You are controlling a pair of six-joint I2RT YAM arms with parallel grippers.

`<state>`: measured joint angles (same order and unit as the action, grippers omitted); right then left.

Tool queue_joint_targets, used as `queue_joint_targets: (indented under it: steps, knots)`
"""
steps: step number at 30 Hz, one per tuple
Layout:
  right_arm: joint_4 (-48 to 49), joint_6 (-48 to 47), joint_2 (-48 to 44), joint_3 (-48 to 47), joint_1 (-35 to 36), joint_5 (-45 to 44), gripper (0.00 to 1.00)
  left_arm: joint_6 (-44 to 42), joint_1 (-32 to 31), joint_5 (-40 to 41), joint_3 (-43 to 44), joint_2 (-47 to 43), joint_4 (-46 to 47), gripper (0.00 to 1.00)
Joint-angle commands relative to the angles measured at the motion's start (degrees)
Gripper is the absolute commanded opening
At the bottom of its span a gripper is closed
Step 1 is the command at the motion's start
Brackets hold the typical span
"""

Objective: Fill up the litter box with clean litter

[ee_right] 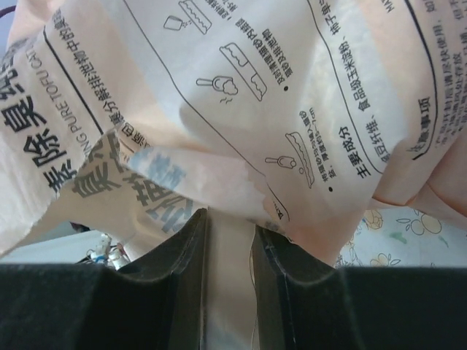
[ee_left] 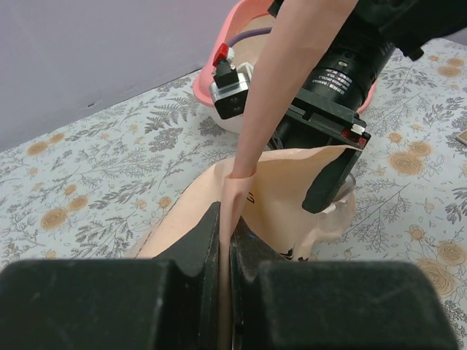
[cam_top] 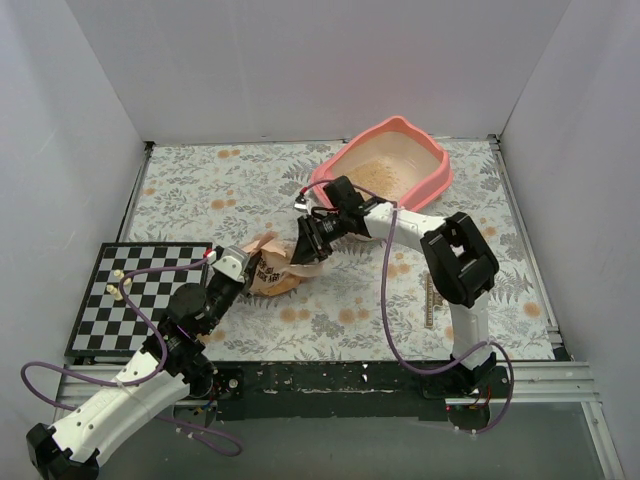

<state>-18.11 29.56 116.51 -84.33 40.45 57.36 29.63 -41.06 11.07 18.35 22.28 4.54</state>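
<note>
Both jaws clamped on the bag [ee_left: 281, 200]: left gripper [ee_left: 225, 219] pinches a thin edge, right gripper [ee_right: 230, 219] grips a printed fold. Beyond the right gripper, farther from the left, sits the litter box [cam_top: 437, 163], with a thin layer of clean litter [cam_top: 385, 172] inside.

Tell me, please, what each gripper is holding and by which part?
Both hold the bag: the left gripper pinches a thin edge flap, the right gripper a fold of its printed side.

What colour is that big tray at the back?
The litter box is pink, cream-white inside; the top view shows it best.
</note>
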Motion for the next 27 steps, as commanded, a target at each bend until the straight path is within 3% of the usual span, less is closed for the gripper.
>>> queue_joint_targets:
  steps: [1,7,14,21,27]
  knots:
    - [28.96,11.72,-4.26,12.33,0.08,4.24,0.01,0.08,0.1,0.79,0.72,-0.92,3.64,0.0]
    - [59.73,27.46,-7.44,26.22,-2.56,6.53,0.01,-0.18,0.01,0.88,0.64,-1.1,3.64,0.0]
    - [80.31,39.77,-7.7,33.61,-4.23,6.88,0.01,-0.45,0.01,0.71,0.37,-1.19,3.81,0.0]
    - [81.74,39.61,-12.0,38.8,-7.04,7.32,0.01,-0.54,0.1,0.27,0.2,-1.01,3.99,0.0]
    - [72.53,33.9,-16.22,40.39,-8.72,7.67,0.01,-0.62,0.1,0.18,0.2,-0.93,3.99,0.0]
